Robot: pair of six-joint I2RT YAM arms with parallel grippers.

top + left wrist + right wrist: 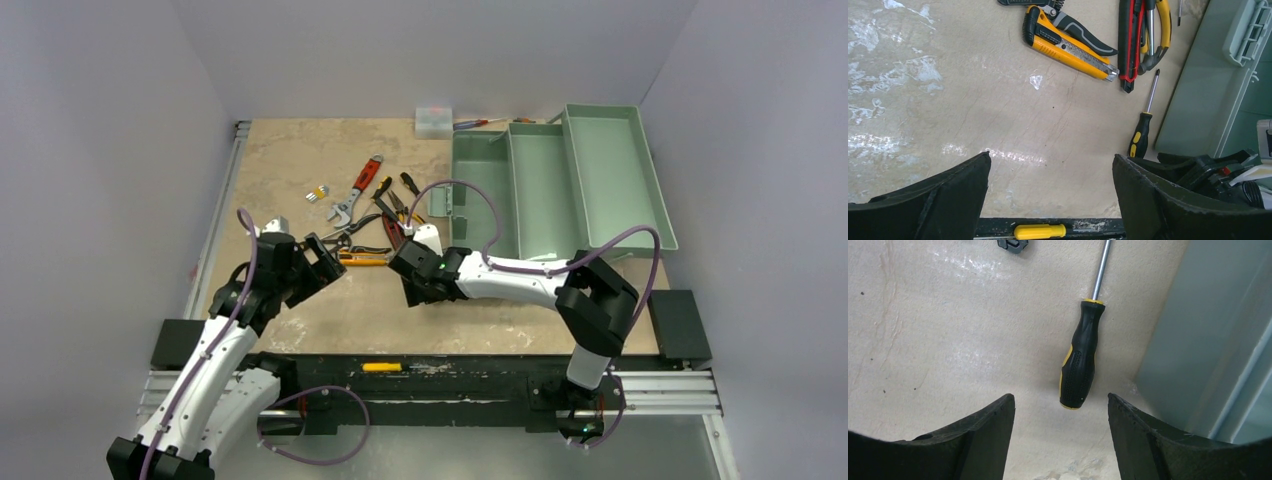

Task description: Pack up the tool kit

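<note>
Right end effector (pixel 1059 405) gapes over screwdriver (pixel 1080 357) beside toolbox (pixel 1198 335).

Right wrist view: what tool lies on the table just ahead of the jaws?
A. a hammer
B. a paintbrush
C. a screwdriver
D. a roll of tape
C: a screwdriver with a black-and-yellow handle and a bare metal shaft lies on the table, close beside the green toolbox wall.
</note>
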